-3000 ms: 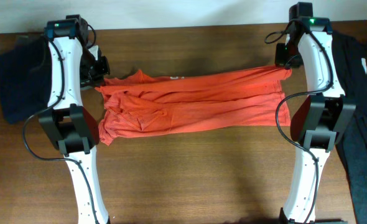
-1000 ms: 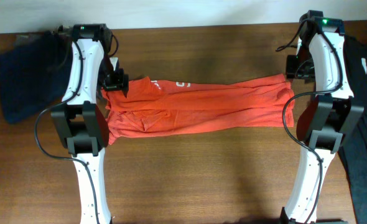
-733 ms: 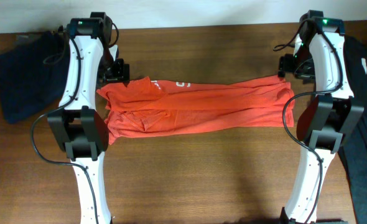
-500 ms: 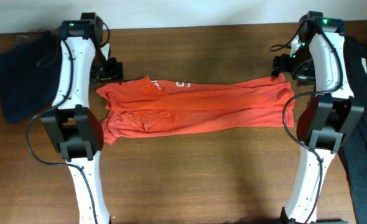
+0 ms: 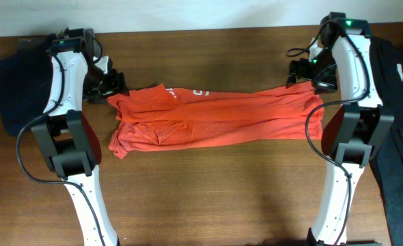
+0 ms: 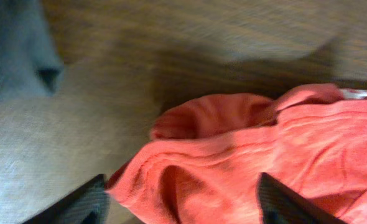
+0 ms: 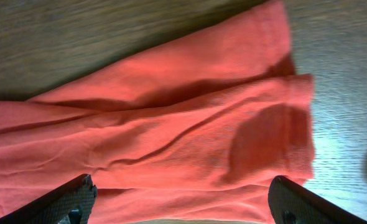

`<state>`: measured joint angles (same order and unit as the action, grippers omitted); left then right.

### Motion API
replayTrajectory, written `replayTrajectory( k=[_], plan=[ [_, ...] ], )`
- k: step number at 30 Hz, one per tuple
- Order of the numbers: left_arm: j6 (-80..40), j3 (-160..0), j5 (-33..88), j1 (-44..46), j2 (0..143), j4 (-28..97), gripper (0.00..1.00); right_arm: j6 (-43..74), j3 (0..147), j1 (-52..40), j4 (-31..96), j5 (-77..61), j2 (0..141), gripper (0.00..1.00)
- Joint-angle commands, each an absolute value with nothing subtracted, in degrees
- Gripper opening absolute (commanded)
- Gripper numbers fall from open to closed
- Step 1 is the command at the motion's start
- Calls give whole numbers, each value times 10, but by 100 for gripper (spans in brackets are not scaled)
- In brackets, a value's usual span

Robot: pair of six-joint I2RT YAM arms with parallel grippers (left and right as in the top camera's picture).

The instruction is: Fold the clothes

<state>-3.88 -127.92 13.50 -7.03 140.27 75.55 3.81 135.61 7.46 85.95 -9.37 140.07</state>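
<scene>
Toward the far left corner: dark blue cloth (image 5: pixel 17 89) heaped at the edge of the counter (image 5: pixel 215 198), apart from the task's garment.
Left-end risk: a pinch of only the top layer or the rolled bulge, leaving lower layers behind and skewing the fold; dark cloth near enough to snag on a wide sweep.
Left hand (image 5: pixel 114 86): poised at the shirt's left end, aimed toward the right side; fingers (image 6: pixel 87 199) spread wide, gripping nothing, orange fabric beneath and between them; contact with the cloth unclear.
Orange shirt (image 5: pixel 215 116): stretched as a long crumpled band from left side to right side, nearer the far edge than the near one, lumpier at the left.
Right-end risk: stepped hem layers, so a shallow bite likely to drop one; unequal lifts at the two ends apt to twist the band.
Right hand (image 5: pixel 300 72): over the shirt's right end, far side; fingers (image 7: pixel 68 198) wide apart, empty, hem below.
Right edge: dark garment (image 5: pixel 396 137) draped beside the right arm.
</scene>
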Motion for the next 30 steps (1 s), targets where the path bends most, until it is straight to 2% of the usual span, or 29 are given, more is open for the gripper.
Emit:
replayTrajectory(
  k=[1,7,16,20,30],
  plan=[
    [-30,-1274,172,-69,1392,750,72,32,1357,67,861,-97,1373,93],
    [-30,-1274,172,-69,1392,753,61,32,1357,67,861,-97,1373,93],
    [-73,-1273,120,-70,1392,759,62,32,1357,67,861,-97,1373,93],
    [-133,-1273,120,-78,1394,765,62,32,1357,67,861,-97,1373,93],
    [-142,-1264,127,-81,1409,765,62,32,1357,67,860,-97,1373,93]
  ],
)
